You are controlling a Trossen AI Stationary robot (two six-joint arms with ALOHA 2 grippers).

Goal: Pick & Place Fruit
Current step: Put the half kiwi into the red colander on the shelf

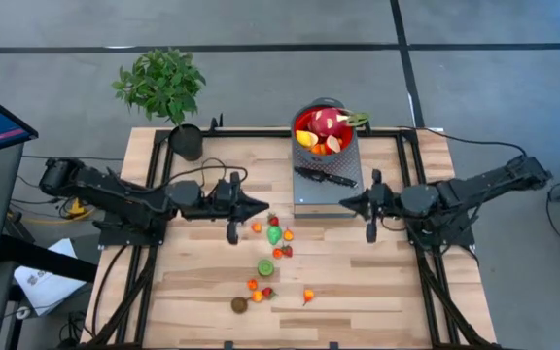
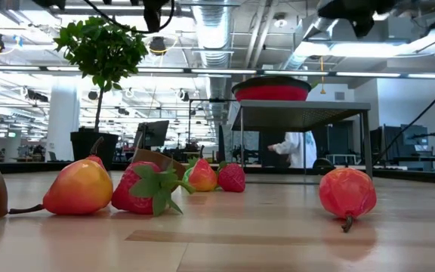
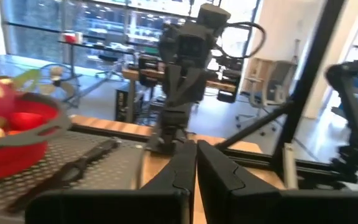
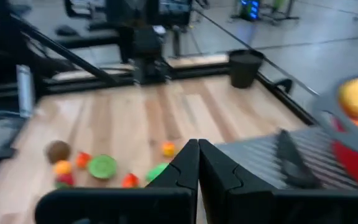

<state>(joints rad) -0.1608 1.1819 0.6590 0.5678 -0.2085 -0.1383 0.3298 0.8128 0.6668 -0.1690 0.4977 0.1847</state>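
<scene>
Both grippers hang closed and empty above a pale wooden worktop (image 1: pixel 358 282): the left gripper (image 1: pixel 262 206) over its left half, the right gripper (image 1: pixel 343 204) over its right half, tips facing each other across the middle. Between and in front of them, small fruits (image 1: pixel 272 255) lie scattered in a loose line from the centre toward the front edge, with a brown one (image 1: pixel 239 304) nearest that edge. A red bowl (image 1: pixel 323 129) on a grey perforated stand (image 1: pixel 350 192) at the rear edge holds the dragon fruit (image 1: pixel 327 122), its long axis apparently running toward the right rear corner, green tips that way. A black-handled knife (image 1: pixel 325 177) lies on the stand, and a potted plant (image 1: pixel 163 87) sits at the left rear corner. The table-height camera shows the room: an open hall of ducts and strip lights, a person in white (image 2: pixel 302 149) far behind, and, up close, a pear (image 2: pixel 79 187) and strawberries (image 2: pixel 142 188) lying on their sides.
</scene>
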